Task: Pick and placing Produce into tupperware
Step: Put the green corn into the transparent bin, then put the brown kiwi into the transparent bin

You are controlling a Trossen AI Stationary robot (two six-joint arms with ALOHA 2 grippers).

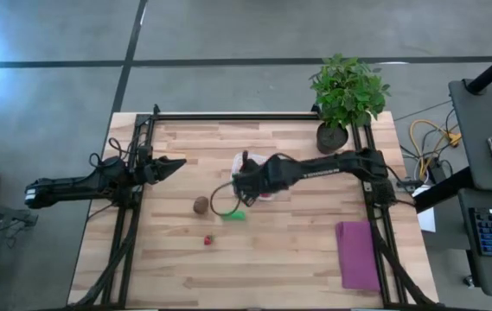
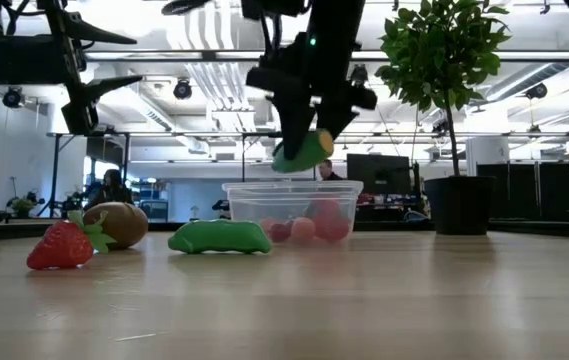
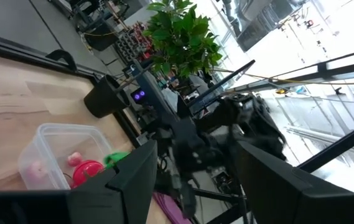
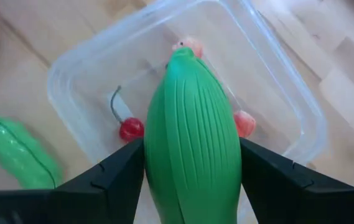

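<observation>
While above clear rounded tupperware (image 4: 276, 81), ribbed green oblong piece (image 4: 192, 143) in right claw (image 4: 192, 171).

Wooden table (image 1: 168, 268), tupperware (image 2: 239, 205), kiwi (image 1: 201, 205), green piece (image 1: 233, 214), strawberry (image 1: 208, 240), purple cloth (image 1: 357, 255), potted plant (image 1: 345, 99)

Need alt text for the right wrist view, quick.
The right gripper holds a ribbed green oblong piece above the clear tupperware, which contains a cherry and pink berries. Another green piece lies on the table beside it.

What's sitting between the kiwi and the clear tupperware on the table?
In the low view, a green oblong piece lies on the wood between the kiwi and the tupperware; the high view agrees.
</observation>
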